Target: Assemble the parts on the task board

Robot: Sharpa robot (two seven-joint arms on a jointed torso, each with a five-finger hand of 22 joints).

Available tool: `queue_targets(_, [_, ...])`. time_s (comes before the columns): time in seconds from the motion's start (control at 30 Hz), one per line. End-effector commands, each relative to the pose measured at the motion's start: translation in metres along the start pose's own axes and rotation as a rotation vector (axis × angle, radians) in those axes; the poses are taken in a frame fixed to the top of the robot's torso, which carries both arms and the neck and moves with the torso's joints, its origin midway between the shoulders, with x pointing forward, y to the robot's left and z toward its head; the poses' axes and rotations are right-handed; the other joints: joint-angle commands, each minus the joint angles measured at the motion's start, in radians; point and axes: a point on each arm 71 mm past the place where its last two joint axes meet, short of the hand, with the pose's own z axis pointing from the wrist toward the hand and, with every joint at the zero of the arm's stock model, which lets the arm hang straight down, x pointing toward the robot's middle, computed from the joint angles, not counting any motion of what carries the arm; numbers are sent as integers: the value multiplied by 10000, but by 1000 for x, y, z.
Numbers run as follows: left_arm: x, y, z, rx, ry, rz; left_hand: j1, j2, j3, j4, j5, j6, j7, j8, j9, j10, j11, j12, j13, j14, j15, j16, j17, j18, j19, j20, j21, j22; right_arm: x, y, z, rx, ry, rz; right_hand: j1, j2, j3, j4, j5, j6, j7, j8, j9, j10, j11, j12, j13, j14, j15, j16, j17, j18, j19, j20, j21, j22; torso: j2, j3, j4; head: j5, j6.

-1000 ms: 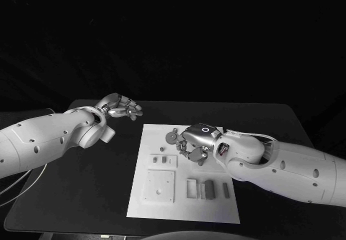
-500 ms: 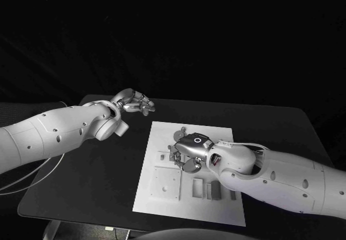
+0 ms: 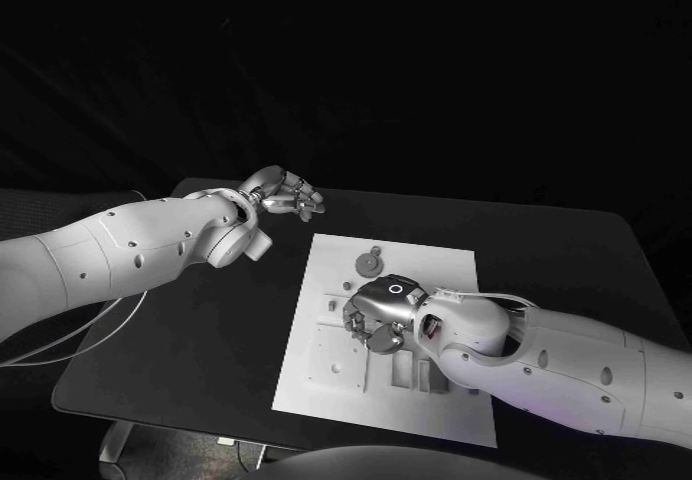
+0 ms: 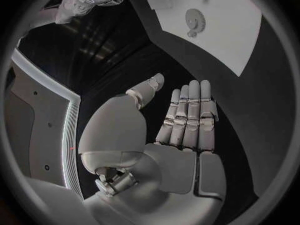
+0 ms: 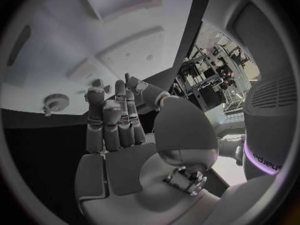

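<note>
The white task board [image 3: 433, 265] lies in the middle of the black table. A round grey gear part [image 3: 368, 263] stands near its far end, and it also shows in the left wrist view [image 4: 195, 19] and the right wrist view [image 5: 55, 101]. My right hand [image 3: 378, 315] hovers over the board's middle, just on the near side of the gear, fingers pointing down at the plate. In its wrist view the fingers [image 5: 115, 117] are bent in with a small part held at the thumb tip. My left hand [image 3: 289, 192] hangs above the table's far left corner, off the board, its flat fingers [image 4: 187, 115] holding nothing.
A square plate part [image 3: 335, 365] and several narrow upright pieces [image 3: 411, 375] sit on the board's near half, partly hidden by my right forearm [image 3: 548, 365]. Bare black table [image 3: 202, 330] lies left of the board, and more of it [image 3: 577, 260] to the right.
The camera has shifted. My right hand has drawn back from the gear toward the board's middle, leaving the gear standing free. My left hand keeps its place by the far left corner.
</note>
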Motion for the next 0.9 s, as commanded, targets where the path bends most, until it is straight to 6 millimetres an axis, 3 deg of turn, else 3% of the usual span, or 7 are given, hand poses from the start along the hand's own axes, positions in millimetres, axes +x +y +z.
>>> queue_targets(0.03, [-1, -1, 0, 88, -22, -59, 122, 3, -38, 20, 26, -50, 5, 41, -16, -78, -22, 12, -14, 54, -6, -45, 16, 93, 79, 2, -36, 13, 5, 1, 0, -84, 450, 1, -41, 106, 36, -49, 36, 22, 18, 55, 15, 135, 126, -57, 17, -36, -74, -63, 14, 620, -30, -65, -9, 8, -2, 11, -24, 1, -27])
queue_targets(0.53, [0, -1, 1, 74, 40, -68, 118, 9, -38, 32, 26, -48, 5, 44, -16, -80, -20, 15, -17, 50, -2, -63, 34, 89, 76, 4, -46, 13, 17, 1, 2, -44, 749, -64, -54, 128, 40, -77, 37, 14, 21, 49, 16, 132, 129, -73, 20, -40, -71, -66, 19, 620, -33, -65, -17, 9, -2, -4, -8, 96, -158])
queue_targets(0.9, [0, -1, 1, 65, 50, -71, 116, 11, -39, 38, 26, -46, 4, 46, -16, -79, -21, 16, -19, 50, -1, -71, 45, 88, 76, 4, -50, 14, 20, 4, 4, -98, 792, -106, -60, 137, 41, -89, 37, 12, 21, 47, 16, 133, 130, -79, 22, -43, -70, -67, 21, 620, -35, -65, -20, 10, -3, -5, -7, 162, -179])
